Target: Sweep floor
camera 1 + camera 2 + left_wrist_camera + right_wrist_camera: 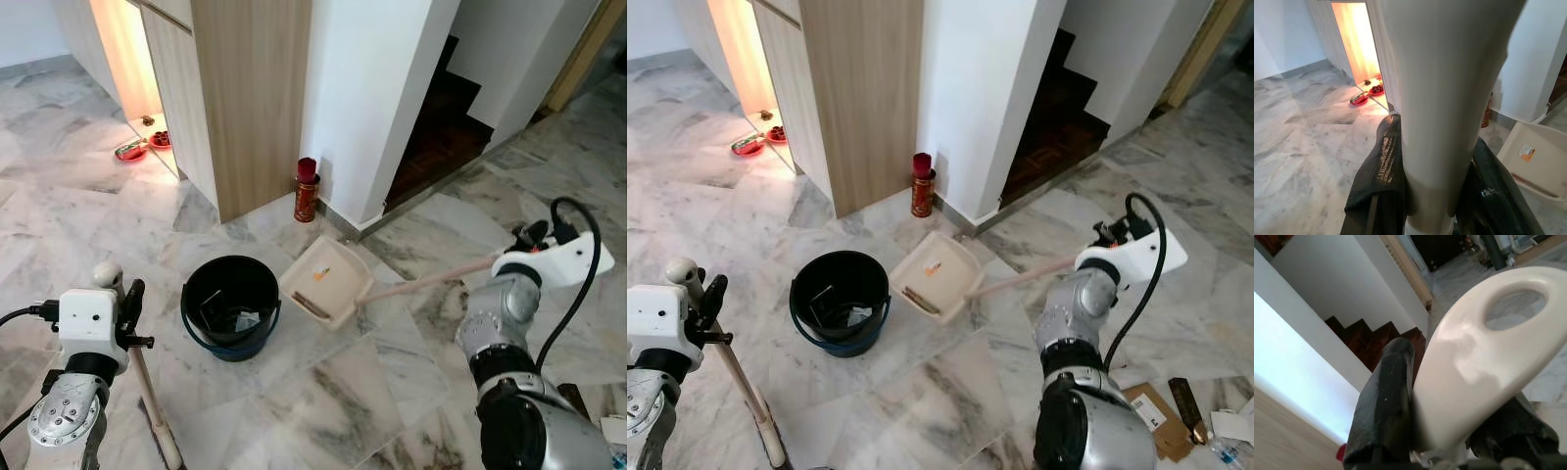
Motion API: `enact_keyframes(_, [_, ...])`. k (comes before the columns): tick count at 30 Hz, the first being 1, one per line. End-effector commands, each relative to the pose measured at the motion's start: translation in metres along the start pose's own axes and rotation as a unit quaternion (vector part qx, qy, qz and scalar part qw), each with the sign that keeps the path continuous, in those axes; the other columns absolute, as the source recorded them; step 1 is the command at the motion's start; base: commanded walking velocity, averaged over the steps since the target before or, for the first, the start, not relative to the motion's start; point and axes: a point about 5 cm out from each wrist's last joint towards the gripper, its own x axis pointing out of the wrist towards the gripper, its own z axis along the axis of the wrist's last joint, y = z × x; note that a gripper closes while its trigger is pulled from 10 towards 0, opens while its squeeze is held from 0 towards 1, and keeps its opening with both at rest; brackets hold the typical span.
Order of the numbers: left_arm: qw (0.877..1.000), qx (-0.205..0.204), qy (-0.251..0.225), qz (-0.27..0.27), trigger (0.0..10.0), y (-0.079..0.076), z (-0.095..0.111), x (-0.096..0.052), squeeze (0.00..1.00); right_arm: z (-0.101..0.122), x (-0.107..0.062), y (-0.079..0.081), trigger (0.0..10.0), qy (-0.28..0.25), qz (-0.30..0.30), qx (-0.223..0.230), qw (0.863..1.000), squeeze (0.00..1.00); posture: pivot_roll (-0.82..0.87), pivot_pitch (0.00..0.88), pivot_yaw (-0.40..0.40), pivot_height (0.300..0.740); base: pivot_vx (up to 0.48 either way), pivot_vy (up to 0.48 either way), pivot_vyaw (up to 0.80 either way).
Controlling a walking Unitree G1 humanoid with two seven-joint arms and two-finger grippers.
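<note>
My left gripper point(130, 302) is shut on the pale broom handle point(149, 392), which stands upright at my lower left with its knob top point(107, 273) above the fingers point(1378, 171). My right gripper point(534, 238) is shut on the looped end point(1474, 362) of the long dustpan handle point(431, 281). The cream dustpan point(326, 281) hangs tilted beside a black bucket point(231, 304), its lip just right of the bucket's rim. A brown strip point(312, 305) and an orange scrap point(321, 274) lie in the pan. Dark bits sit in the bucket's bottom.
A red canister point(307, 191) stands at the foot of the wooden cabinet point(250, 98). Red bowls point(132, 149) sit in the lit recess. Dark stairs point(436, 127) rise behind the white wall. Cardboard and litter point(1161, 411) lie on the marble floor at my right.
</note>
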Motion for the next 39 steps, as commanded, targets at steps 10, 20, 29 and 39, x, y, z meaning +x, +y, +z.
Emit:
enact_keyframes(10, [1.000,0.005,-0.025,-0.003,10.0,-0.004,0.011,-0.001,0.00,0.034,0.015,0.021,10.0,-0.065,0.011,0.070,0.995,0.00,0.27,0.038,-0.108,0.740,0.000,0.000,0.00])
enact_keyframes(20, [1.000,-0.004,-0.027,0.001,10.0,-0.009,0.010,0.000,0.00,0.021,0.004,0.061,10.0,-0.029,0.082,0.082,0.993,0.00,0.27,0.035,-0.128,0.740,0.000,0.000,0.00])
enact_keyframes(29, [1.000,-0.009,-0.029,0.006,10.0,-0.014,0.008,-0.003,0.00,0.015,0.000,0.069,10.0,-0.012,0.107,0.079,0.991,0.00,0.28,0.015,-0.145,0.740,0.000,0.000,0.00])
enact_keyframes(39, [0.999,-0.012,-0.029,0.008,10.0,-0.014,0.008,-0.003,0.00,0.012,-0.001,0.073,10.0,-0.004,0.121,0.069,0.990,0.00,0.28,0.000,-0.147,0.740,0.000,0.162,0.00])
